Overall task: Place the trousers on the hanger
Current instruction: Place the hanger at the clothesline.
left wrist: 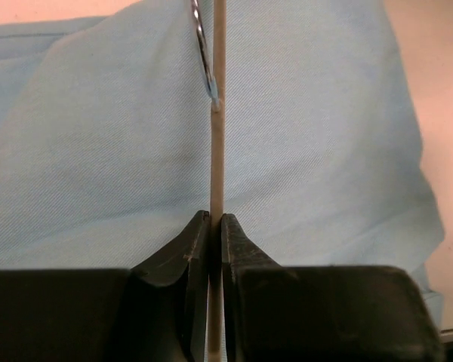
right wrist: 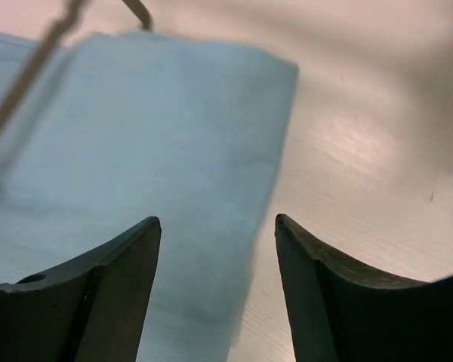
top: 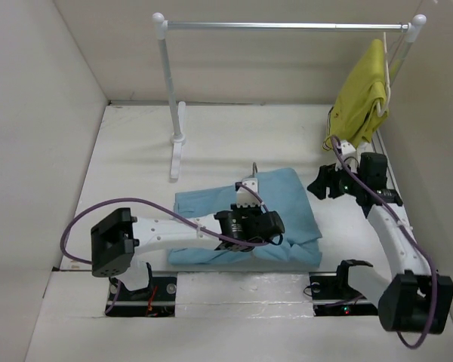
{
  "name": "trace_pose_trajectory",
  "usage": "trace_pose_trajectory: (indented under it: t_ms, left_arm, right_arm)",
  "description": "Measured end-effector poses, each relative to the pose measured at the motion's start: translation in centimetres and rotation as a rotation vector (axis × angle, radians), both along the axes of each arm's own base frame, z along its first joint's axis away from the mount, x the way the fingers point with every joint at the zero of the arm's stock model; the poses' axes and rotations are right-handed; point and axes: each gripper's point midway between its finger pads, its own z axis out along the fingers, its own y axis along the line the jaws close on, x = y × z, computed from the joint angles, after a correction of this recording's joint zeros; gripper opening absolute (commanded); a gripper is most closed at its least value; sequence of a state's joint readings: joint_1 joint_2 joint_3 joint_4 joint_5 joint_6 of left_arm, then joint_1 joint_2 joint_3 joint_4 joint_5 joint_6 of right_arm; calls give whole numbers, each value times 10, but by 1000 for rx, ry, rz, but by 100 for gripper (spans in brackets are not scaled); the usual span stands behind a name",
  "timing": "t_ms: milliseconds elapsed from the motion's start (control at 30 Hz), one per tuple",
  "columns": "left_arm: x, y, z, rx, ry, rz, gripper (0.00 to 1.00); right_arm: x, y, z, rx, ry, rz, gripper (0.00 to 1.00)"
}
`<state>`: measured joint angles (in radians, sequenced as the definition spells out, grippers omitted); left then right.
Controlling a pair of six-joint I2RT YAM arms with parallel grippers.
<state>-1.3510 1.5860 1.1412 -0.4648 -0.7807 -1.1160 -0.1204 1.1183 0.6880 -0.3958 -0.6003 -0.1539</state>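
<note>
The left gripper (left wrist: 215,226) is clamping the brown hanger (left wrist: 218,151) by its body over the sky-blue trousers (top: 294,200), which are lying folded on the tabletop (top: 136,166) at frame centre, while the right gripper (right wrist: 217,222) is hovering with its jaws apart at their right edge, so the task is looking unfinished.

Hanger (left wrist: 217,166): cut off by the top edge of the left wrist view; its lower part is hidden between the closed fingers of the left gripper (left wrist: 215,220). From above only the hook is seen; the rest cannot be made out.
Trousers (top: 291,207): partly covered from above by the left arm (top: 174,230); cropped and blurred in the right wrist view.
Right gripper (right wrist: 217,220): spread fingers cut off by the bottom edge.
Yellow-green garment (top: 360,98): its hanger is mostly hidden.
</note>
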Motion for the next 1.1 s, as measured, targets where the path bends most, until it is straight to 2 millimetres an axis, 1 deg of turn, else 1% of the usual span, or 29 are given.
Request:
trace_pose_trajectory:
  t_ms: [33, 67, 100, 133, 167, 200, 233, 300, 333, 367, 433, 500, 533, 600, 733, 833, 1000, 1033, 1100]
  left_arm:
    - [1, 1, 5, -9, -7, -1, 0]
    - [1, 2, 12, -14, -14, -4, 0]
    - [1, 2, 18, -20, -21, -7, 0]
    - [2, 2, 25, -26, -29, -10, 0]
    - [3, 1, 34, -34, -40, -13, 0]
    - [5, 0, 44, -47, -53, -14, 0]
    - [7, -1, 54, -61, -69, -12, 0]
    - [10, -4, 73, -95, -93, -10, 0]
    - [12, -6, 82, -113, -104, -8, 0]
    - [13, -8, 91, -130, -114, -7, 0]
    - [15, -11, 104, -157, -132, -7, 0]
    - [17, -15, 112, -175, -148, -8, 0]
    - [18, -16, 114, -181, -155, -6, 0]
    - [19, -16, 115, -180, -162, -6, 0]
    - [20, -18, 117, -183, -171, -11, 0]
    - [22, -20, 119, -187, -181, -14, 0]
    - [23, -26, 119, -197, -190, -24, 0]
    - [23, -27, 118, -201, -189, -27, 0]
    - [22, -29, 115, -211, -188, -31, 0]
  right_arm:
    - [4, 7, 26, -10, -88, 26, 60]
    - [2, 18, 49, -3, -144, 56, 60]
    - [-3, 27, 66, 5, -187, 78, 56]
    - [-10, 40, 81, 19, -226, 112, 44]
    - [-22, 56, 95, 45, -257, 154, 36]
    - [-35, 72, 107, 78, -282, 197, 31]
    - [-50, 86, 119, 118, -302, 232, 30]
    - [-78, 109, 138, 205, -329, 294, 39]
    - [-91, 120, 145, 251, -337, 324, 52]
    - [-104, 131, 150, 304, -336, 357, 58]
    - [-124, 151, 155, 391, -312, 415, 71]
    - [-137, 169, 154, 448, -257, 450, 75]
    - [-141, 177, 153, 463, -232, 456, 77]
    - [-147, 190, 153, 486, -197, 467, 79]
    - [-155, 210, 150, 516, -139, 460, 80]
    - [-156, 218, 150, 563, -123, 437, 80]
    - [-156, 224, 136, 579, -74, 369, 73]
    - [-156, 225, 135, 577, -71, 354, 68]
    - [-154, 225, 134, 578, -70, 318, 68]
